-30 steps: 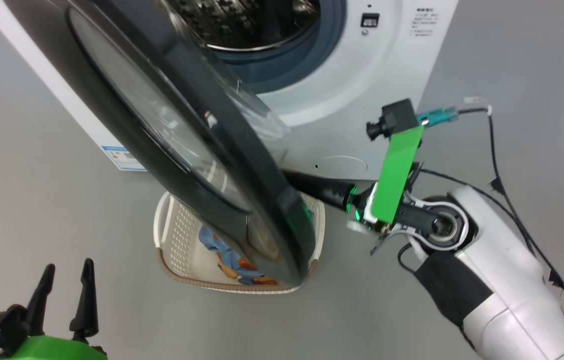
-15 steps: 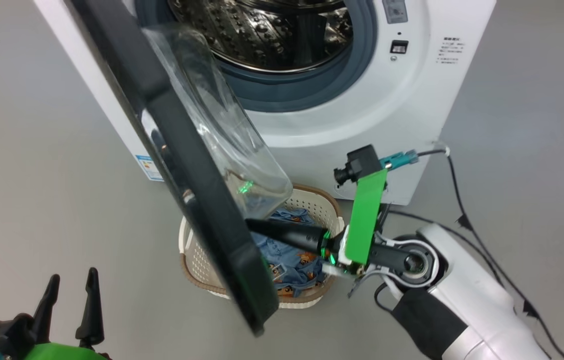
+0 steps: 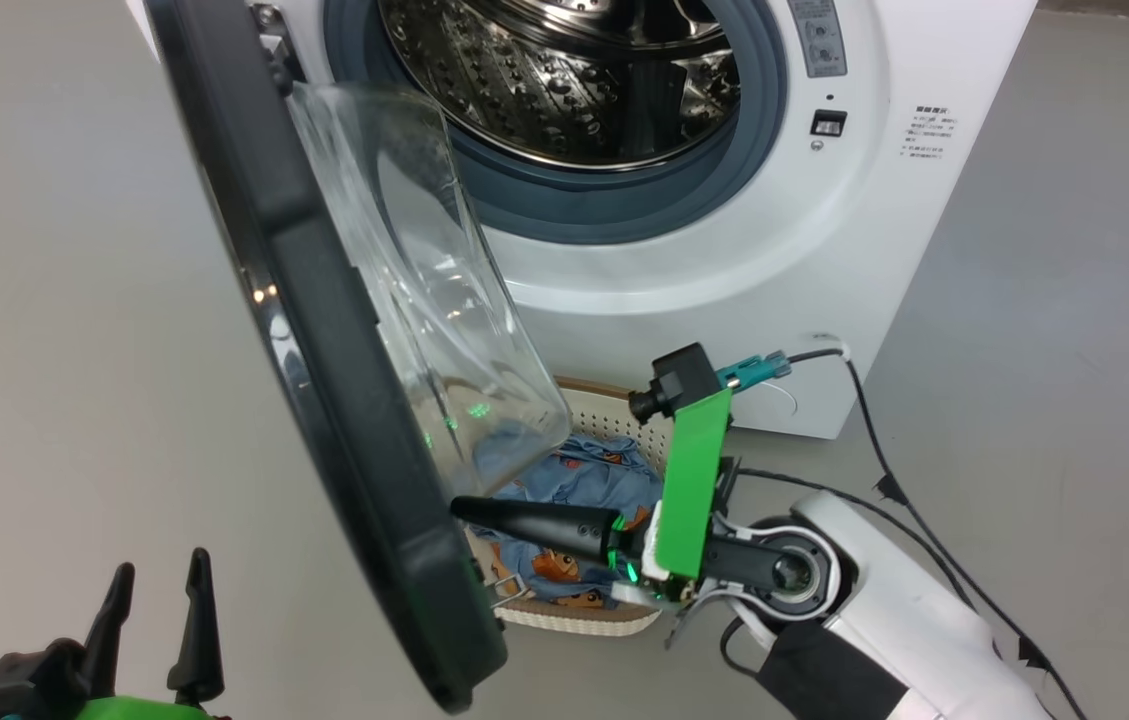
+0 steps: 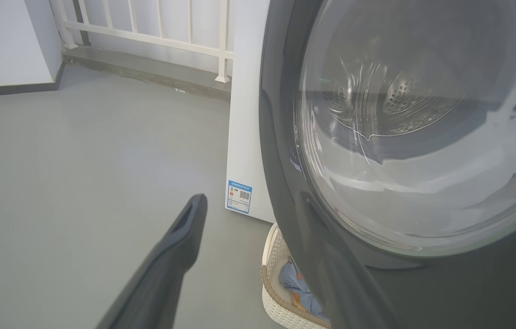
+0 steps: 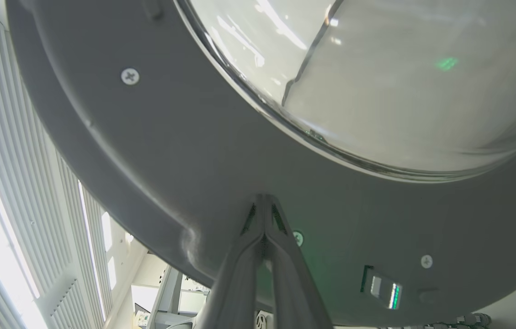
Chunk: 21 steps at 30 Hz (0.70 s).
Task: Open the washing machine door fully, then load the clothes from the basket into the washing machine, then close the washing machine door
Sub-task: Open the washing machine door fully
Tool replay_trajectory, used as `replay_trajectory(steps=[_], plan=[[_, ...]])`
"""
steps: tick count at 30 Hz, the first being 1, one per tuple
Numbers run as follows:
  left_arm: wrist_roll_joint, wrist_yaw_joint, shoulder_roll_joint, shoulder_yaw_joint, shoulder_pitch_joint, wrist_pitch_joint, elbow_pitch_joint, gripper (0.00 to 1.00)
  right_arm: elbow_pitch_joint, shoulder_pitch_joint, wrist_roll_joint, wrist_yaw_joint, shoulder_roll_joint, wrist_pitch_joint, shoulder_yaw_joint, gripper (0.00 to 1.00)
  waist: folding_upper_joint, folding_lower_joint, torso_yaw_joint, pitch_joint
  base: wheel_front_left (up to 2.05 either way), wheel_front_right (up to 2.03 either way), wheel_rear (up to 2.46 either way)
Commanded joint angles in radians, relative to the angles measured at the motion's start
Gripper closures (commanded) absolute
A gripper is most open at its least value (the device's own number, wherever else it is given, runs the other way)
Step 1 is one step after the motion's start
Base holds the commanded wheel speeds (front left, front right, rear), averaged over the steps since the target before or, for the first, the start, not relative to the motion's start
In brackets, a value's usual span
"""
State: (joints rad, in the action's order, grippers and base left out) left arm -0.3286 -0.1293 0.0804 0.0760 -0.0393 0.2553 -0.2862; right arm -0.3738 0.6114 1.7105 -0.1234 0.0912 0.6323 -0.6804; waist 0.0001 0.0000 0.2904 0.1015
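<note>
I had the right tool (image 3: 459, 508), fingers pressed together, tipped against the door (image 3: 334, 400) near its 5 o'clock, I judged to push it wider. The left tool (image 3: 163, 562) hung idle, fingers apart. The basket (image 3: 614, 408), at the washer's (image 3: 824, 300) 6 o'clock, held the clothes (image 3: 574, 480); the drum (image 3: 574, 80) looked empty.

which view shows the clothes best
Head view: the clothes lie in the basket, print clear. Left wrist catches a blue sliver below the door; right wrist faces the door's grey inner frame.
</note>
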Motion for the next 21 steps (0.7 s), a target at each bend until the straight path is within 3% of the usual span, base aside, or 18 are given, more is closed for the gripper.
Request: replay_trajectory(steps=[1, 21], plan=[[0.011, -0.001, 0.019, 0.036, -0.006, 0.006, 0.019, 0.00, 0.035, -0.008, 0.015, -0.007, -0.041, -0.006, -0.021, 1.00, -0.0001, 0.0000, 0.002, -0.003, 0.00, 0.00, 0.00], [0.015, -0.001, 0.009, 0.021, -0.005, 0.006, 0.015, 0.00, 0.034, 0.031, 0.143, -0.007, -0.041, -0.222, -0.193, 1.00, -0.0001, 0.0000, 0.031, -0.019, 0.00, 0.00, 0.00]])
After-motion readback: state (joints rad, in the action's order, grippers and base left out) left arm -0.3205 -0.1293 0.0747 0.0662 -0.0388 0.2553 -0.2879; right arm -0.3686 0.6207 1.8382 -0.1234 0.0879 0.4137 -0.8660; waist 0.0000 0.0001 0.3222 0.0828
